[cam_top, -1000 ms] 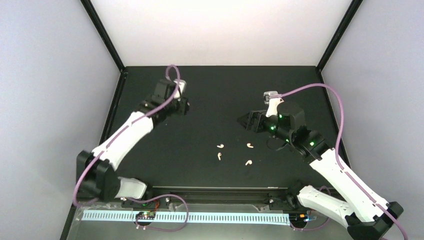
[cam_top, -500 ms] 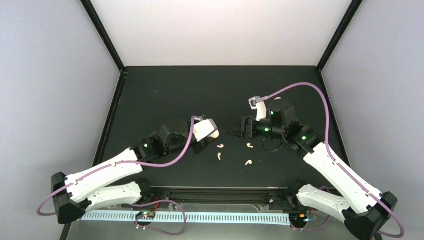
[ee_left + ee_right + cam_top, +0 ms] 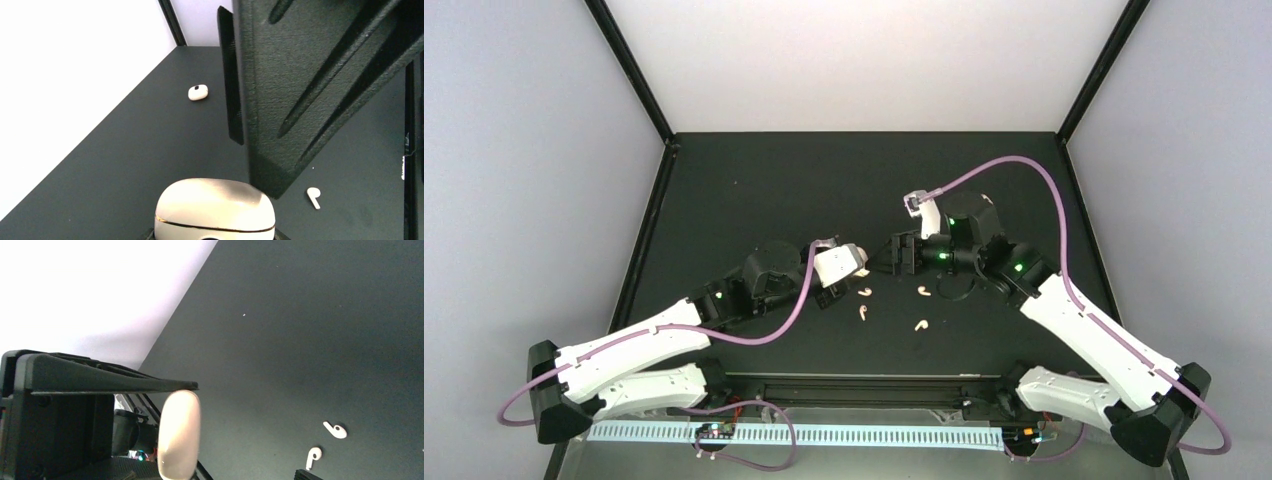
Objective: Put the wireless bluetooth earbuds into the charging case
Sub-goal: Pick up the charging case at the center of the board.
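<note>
Four earbuds (image 3: 862, 312) lie loose mid-table, just near of the grippers. The left gripper (image 3: 860, 268) clamps the closed charging case (image 3: 215, 212). The wide-spread right gripper (image 3: 896, 256) should catch only its lid, squarely.

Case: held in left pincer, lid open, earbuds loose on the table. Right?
No, the lid is shut: left wrist view shows the case with its seam closed. Rest holds: it's in the left pincer, earbuds loose on the table.

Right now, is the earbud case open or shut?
Shut. The charging case shows only a thin seam line, with its lid down flat against the bottom half.
</note>
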`<action>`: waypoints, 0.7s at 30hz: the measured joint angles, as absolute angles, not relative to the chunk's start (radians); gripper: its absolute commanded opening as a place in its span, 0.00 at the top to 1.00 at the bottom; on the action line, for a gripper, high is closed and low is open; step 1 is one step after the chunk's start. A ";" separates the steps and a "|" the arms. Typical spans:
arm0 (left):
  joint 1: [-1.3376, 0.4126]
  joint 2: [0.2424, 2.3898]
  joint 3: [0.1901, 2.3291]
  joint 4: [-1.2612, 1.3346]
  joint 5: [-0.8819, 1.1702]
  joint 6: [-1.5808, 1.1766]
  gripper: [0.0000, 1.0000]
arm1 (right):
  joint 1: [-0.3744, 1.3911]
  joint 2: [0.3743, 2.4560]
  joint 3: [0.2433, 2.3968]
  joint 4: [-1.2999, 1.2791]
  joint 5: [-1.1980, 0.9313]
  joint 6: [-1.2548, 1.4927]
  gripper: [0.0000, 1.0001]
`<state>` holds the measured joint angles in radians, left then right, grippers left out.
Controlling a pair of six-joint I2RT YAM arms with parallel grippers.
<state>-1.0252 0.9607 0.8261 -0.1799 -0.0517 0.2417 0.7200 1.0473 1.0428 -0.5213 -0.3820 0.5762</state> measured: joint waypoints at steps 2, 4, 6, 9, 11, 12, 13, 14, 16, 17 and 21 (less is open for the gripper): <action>-1.029 0.961 0.826 -0.174 -0.052 0.244 0.98 | 0.731 1.058 1.059 -0.521 -0.377 0.576 0.19; -1.031 0.961 0.826 -0.166 -0.051 0.246 0.99 | 0.743 1.074 1.079 -0.521 -0.372 0.577 0.20; -1.032 0.961 0.826 -0.162 -0.052 0.248 0.99 | 0.749 1.092 1.095 -0.518 -0.368 0.578 0.22; -1.035 0.961 0.823 -0.156 -0.052 0.251 0.98 | 0.751 1.118 1.108 -0.515 -0.368 0.583 0.27; -1.037 0.961 0.820 -0.155 -0.052 0.252 0.98 | 0.752 1.132 1.115 -0.516 -0.369 0.585 0.32; -1.037 0.961 0.817 -0.155 -0.052 0.253 0.99 | 0.752 1.138 1.118 -0.516 -0.369 0.585 0.34; -1.037 0.961 0.815 -0.155 -0.053 0.253 0.98 | 0.752 1.143 1.120 -0.516 -0.370 0.586 0.36; -1.037 0.961 0.814 -0.155 -0.054 0.254 0.98 | 0.752 1.148 1.121 -0.516 -0.371 0.587 0.38; -1.037 0.961 0.814 -0.155 -0.057 0.255 0.98 | 0.753 1.153 1.122 -0.516 -0.372 0.586 0.42; -1.037 0.961 0.814 -0.153 -0.057 0.255 0.98 | 0.753 1.157 1.122 -0.516 -0.375 0.588 0.43; -1.037 0.961 0.814 -0.148 -0.060 0.255 0.98 | 0.754 1.168 1.122 -0.513 -0.384 0.593 0.48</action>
